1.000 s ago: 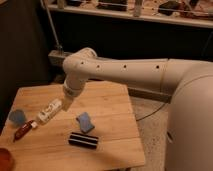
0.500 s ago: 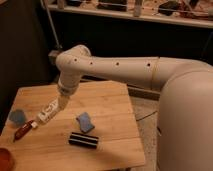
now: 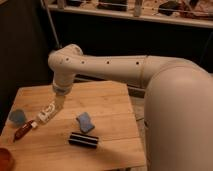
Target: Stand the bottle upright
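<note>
The bottle [image 3: 46, 113] is small, white and oblong, with dark print. It lies on its side, slanted, on the left part of the wooden table [image 3: 107, 107]. My white arm reaches in from the right and bends down over the table. My gripper [image 3: 57, 103] hangs at its end, well above and to the right of the bottle's upper end, not touching it.
A slim reddish-brown object with a white end [image 3: 25, 129] lies just left of the bottle. A blue sponge-like block [image 3: 85, 122] and a black bar [image 3: 83, 140] lie mid-table. A blue object [image 3: 17, 116] sits at the left edge and a red one [image 3: 4, 159] at the front left corner.
My arm has swung left, bringing the gripper toward the bottle's upper end. The bottle and the other objects lie where they were.
</note>
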Robot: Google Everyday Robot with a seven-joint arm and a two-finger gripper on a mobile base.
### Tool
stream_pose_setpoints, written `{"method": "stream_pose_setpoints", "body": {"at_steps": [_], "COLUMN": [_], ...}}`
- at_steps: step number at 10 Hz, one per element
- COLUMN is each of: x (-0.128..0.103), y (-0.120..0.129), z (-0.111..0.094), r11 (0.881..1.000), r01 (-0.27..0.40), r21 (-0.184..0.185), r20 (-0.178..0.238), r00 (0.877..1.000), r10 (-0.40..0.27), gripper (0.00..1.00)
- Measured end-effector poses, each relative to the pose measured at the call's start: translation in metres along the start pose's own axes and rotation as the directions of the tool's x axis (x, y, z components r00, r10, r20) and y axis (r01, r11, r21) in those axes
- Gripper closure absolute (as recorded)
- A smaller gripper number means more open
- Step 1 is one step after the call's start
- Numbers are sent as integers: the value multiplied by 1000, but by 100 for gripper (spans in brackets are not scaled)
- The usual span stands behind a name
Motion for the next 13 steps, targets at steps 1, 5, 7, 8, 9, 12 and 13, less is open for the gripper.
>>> {"method": "stream_pose_setpoints", "body": {"at_steps": [1,5,7,8,9,12,13], "x": [0,0,-6,-12,-20,-36,-36], "y": [0,0,-3,-3,-3,-4,-4], "z": [0,1,0,1,4,15,21], "r11": [1000,1000,996,986,970,892,873], "r01": [1,5,89,164,242,453,488], "r21": [-1,0,16,22,26,11,-5], "r20": [0,0,0,0,0,5,-7], "r00": [1000,1000,996,987,970,892,873], "r10": [-1,-5,-89,-164,-242,-453,-488], "gripper": [35,35,35,35,35,35,35]}}
